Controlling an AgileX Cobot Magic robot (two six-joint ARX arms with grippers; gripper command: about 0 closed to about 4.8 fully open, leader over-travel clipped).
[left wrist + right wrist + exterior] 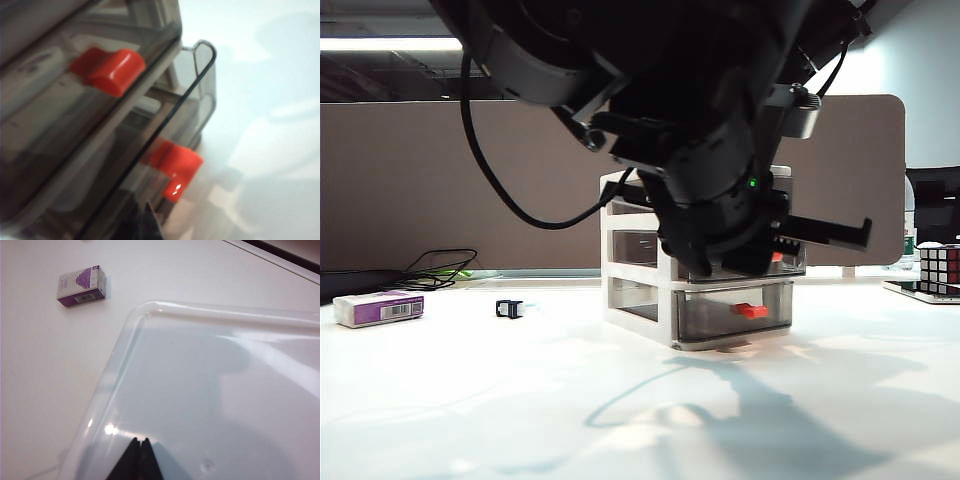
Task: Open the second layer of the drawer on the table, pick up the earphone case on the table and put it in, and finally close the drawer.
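Observation:
The drawer point(640, 300), a white cabinet with three smoky grey layers, stands mid-table point(470, 400). Its second layer point(792, 265) juts slightly past the bottom one, whose red handle point(750, 310) shows clearly. My left gripper point(740, 235) hangs close in front of the second layer. In the left wrist view its dark blurred tip point(149, 220) is shut on nothing, below two red handles point(107, 70) point(175, 165) and a pulled-out drawer rim point(202, 47). My right gripper point(139, 442) is shut and empty over the cabinet's glossy white top point(210, 390). The earphone case is out of view.
A purple-and-white box point(378, 308) point(81, 286) and a small black-and-white clip point(509, 308) lie at the left of the table. Black cables point(440, 268) trail behind them. A Rubik's cube point(940, 268) sits at the far right. A brown partition point(420, 180) closes the back.

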